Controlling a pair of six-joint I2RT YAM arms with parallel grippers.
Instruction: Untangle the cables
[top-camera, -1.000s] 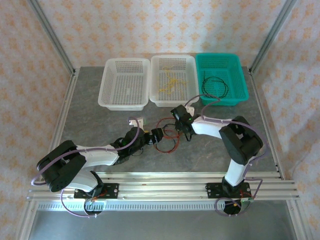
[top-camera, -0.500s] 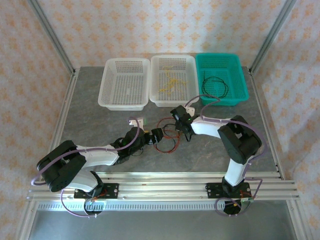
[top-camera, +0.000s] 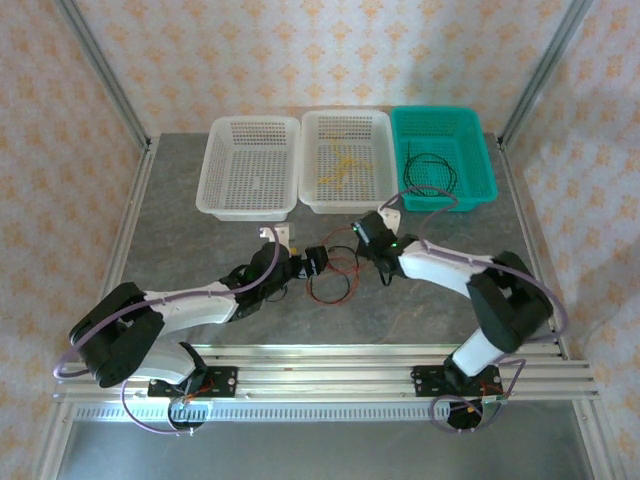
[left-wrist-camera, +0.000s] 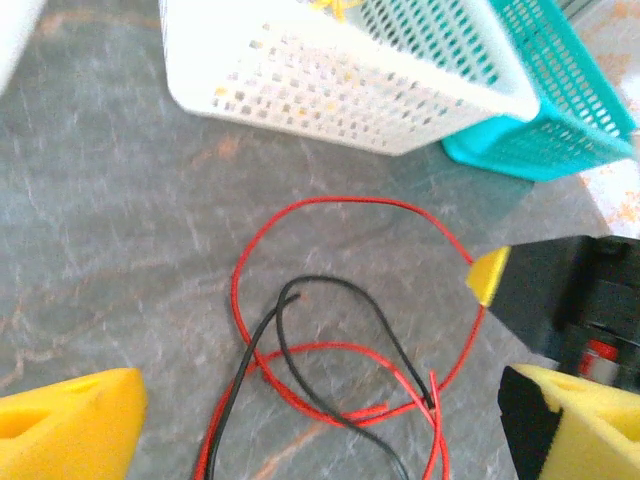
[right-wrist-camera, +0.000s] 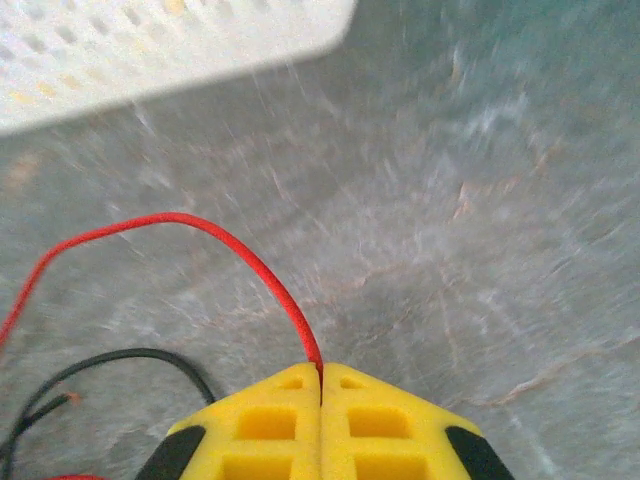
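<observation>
Two cables are left on the table (top-camera: 190, 240), a red cable (left-wrist-camera: 340, 202) and a black cable (left-wrist-camera: 330, 285). They are crossed in one loose tangle between the grippers, just in front of the middle white basket (top-camera: 345, 203). A yellow cable (top-camera: 343, 165) is seen lying in that basket, and a coiled black wire (top-camera: 430, 172) in the teal basket (top-camera: 445, 203).

The right gripper (right-wrist-camera: 320, 385) is closed, its yellow pads pressed together, and the red cable is pinched in the seam between them. From there the cable is led away from the fingers and bent off to the left in an arc.

The left gripper (left-wrist-camera: 320, 430) is held wide, with nothing gripped, and the tangle is framed in the gap between its pads. The red loop is spread ahead of it. The black cable is laid across that loop in wide, round curves.

The coming move is judged to turn on this: the red side is already secured by the right arm, while the black cable lies straight ahead of the left fingers and nearer to them. The black strand alone would have to be taken before the two are drawn apart.
</observation>
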